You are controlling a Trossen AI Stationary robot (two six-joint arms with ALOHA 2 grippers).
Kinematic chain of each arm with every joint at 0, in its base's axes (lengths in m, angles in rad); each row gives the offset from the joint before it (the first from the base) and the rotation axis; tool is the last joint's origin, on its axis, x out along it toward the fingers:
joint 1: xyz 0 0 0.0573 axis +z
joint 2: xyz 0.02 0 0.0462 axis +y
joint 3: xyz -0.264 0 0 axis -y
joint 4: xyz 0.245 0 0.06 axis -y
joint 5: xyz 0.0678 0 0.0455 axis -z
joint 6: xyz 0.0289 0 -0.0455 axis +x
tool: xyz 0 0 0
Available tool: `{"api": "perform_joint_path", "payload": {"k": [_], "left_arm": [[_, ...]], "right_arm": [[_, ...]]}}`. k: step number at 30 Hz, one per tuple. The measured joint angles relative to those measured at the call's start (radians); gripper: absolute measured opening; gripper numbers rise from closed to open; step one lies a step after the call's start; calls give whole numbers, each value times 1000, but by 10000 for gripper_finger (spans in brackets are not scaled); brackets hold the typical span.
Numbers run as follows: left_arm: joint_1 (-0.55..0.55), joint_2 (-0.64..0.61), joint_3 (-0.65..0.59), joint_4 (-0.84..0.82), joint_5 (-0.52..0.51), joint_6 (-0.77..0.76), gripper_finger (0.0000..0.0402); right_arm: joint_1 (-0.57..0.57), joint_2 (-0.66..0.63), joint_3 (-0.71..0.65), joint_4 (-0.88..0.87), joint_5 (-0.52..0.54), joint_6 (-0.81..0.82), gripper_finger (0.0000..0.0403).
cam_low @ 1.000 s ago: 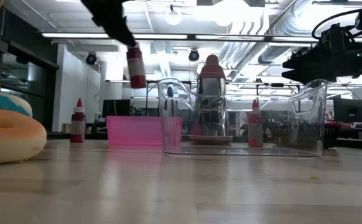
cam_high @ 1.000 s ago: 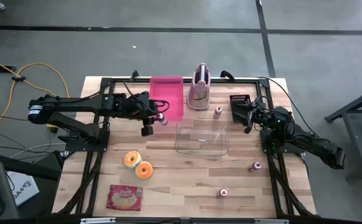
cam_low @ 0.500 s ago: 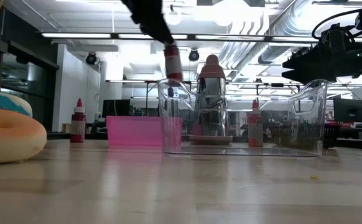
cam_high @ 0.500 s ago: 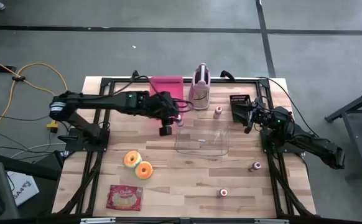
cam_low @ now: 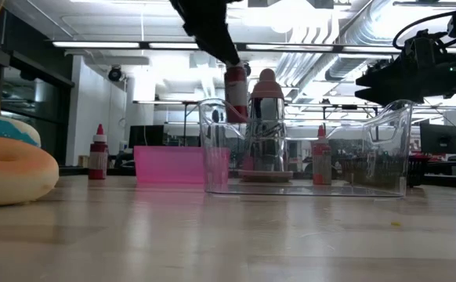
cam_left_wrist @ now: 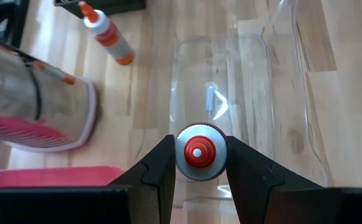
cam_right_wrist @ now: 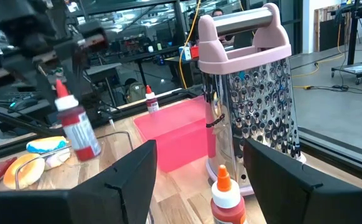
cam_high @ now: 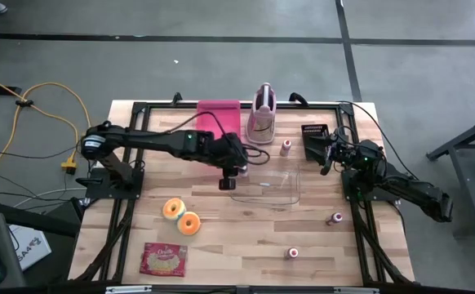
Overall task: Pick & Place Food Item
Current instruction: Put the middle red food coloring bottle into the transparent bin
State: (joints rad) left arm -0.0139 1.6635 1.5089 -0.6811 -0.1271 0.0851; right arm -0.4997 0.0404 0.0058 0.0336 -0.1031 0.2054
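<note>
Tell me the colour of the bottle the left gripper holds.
Red bottle with a white collar, clearest in the right wrist view.

A pale wood bench (cam_high: 246, 245) stands on a grey concrete floor (cam_high: 221, 57) crossed by dark seams. A yellow cable (cam_high: 54, 82) loops over the floor beside it. In the low view, white ducts (cam_low: 330, 47) and long strip lights (cam_low: 110, 45) run under the ceiling, with a white wall (cam_low: 95, 102) behind.
</note>
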Motion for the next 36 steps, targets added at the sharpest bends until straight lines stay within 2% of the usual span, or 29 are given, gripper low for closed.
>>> {"api": "perform_joint_path", "payload": {"k": [10,18,36], "left_arm": [[-4,94,0,58,4,-2,110],[13,161,0,67,52,-28,111],[53,231,1,117,107,-33,111]], "right_arm": [[0,0,0,0,0,0,227],[0,0,0,0,0,0,227],[0,0,0,0,0,0,227]]}}
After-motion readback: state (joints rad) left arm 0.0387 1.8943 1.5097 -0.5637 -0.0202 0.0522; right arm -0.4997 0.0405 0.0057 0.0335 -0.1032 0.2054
